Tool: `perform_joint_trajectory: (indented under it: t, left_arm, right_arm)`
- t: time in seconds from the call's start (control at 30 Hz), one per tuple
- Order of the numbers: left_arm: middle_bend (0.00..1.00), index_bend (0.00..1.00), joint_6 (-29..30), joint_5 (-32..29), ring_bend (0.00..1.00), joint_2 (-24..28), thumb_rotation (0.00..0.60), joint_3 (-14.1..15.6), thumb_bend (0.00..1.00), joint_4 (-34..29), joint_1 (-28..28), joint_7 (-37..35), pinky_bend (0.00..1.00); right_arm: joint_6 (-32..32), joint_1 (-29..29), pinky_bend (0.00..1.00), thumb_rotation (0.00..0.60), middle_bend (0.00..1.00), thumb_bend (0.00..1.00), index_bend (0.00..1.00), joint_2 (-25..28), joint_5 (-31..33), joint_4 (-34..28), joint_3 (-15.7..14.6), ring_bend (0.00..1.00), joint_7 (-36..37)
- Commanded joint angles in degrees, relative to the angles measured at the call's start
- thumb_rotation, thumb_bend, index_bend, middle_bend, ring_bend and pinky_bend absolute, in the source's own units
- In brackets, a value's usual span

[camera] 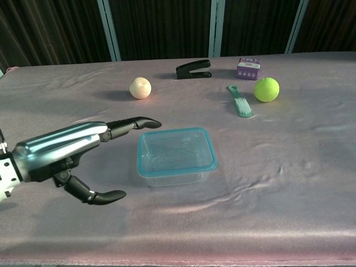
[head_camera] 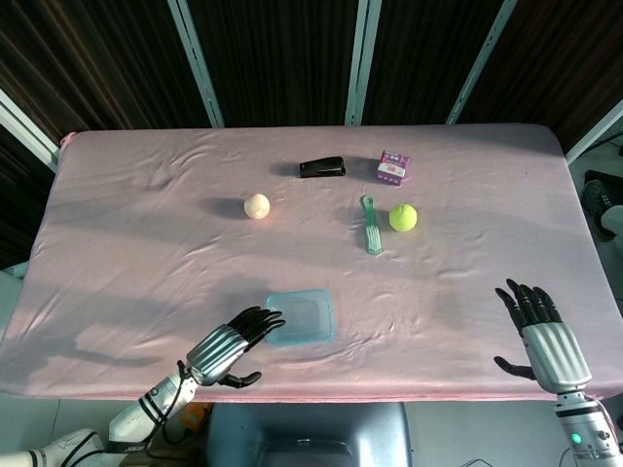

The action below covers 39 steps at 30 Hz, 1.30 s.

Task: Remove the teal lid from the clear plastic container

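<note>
Pink cloth covers the table (head_camera: 146, 253), with dark slatted panels behind. Near its front edge sits the clear plastic container (camera: 177, 157), its teal lid (camera: 206, 146) seated on top. Just beside it, the left hand (camera: 67, 149) hovers, fingers spread and holding nothing. At the front right corner the right hand (head_camera: 545, 336) is spread too. Farther back lie a peach ball (camera: 140, 88), black stapler (camera: 193, 69), teal brush (camera: 240, 102), tennis ball (camera: 266, 89) and purple box (camera: 248, 68).

silver robot hand (camera: 61, 146), black fingers (camera: 133, 123)
</note>
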Motion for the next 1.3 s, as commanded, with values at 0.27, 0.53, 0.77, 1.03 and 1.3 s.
perform_joint_trajectory:
  t: [0.27,0.53,0.77,1.03,1.3]
  left_arm:
    - [0.00,0.00,-5.43,-13.12,0.00,-12.48,0.600,-5.48,0.26,5.95,-4.12,17.85,0.00]
    - [0.00,0.00,-5.57,-17.12,0.00,-15.66,0.600,-7.19,0.26,9.00,-5.91,20.10,0.00]
    - [0.00,0.00,-6.07,-20.21,0.00,-15.87,0.600,-7.56,0.25,10.46,-6.73,21.43,0.00]
    - [0.00,0.00,-7.41,-26.32,0.00,-15.67,0.600,-7.91,0.26,10.67,-7.86,26.10,0.00]
    - [0.32,0.00,-5.67,-26.23,0.28,-16.91,0.600,-7.59,0.28,12.00,-7.99,26.30,0.26]
  right_arm:
    - [1.45,-0.70,0.00,0.600,0.00,0.19,0.00,1.36,-1.48,0.39,-0.65,0.00,3.10]
    - [1.50,-0.81,0.00,0.600,0.00,0.19,0.00,1.81,-1.41,0.54,-0.63,0.00,3.97]
    - [1.90,-1.05,0.00,0.600,0.00,0.19,0.00,2.02,-1.32,0.67,-0.51,0.00,4.45]
    - [1.56,-1.00,0.00,0.600,0.00,0.19,0.00,1.86,-1.26,0.68,-0.53,0.00,3.95]
    - [0.96,-0.77,0.00,0.600,0.00,0.19,0.00,1.59,-1.29,0.66,-0.61,0.00,3.15]
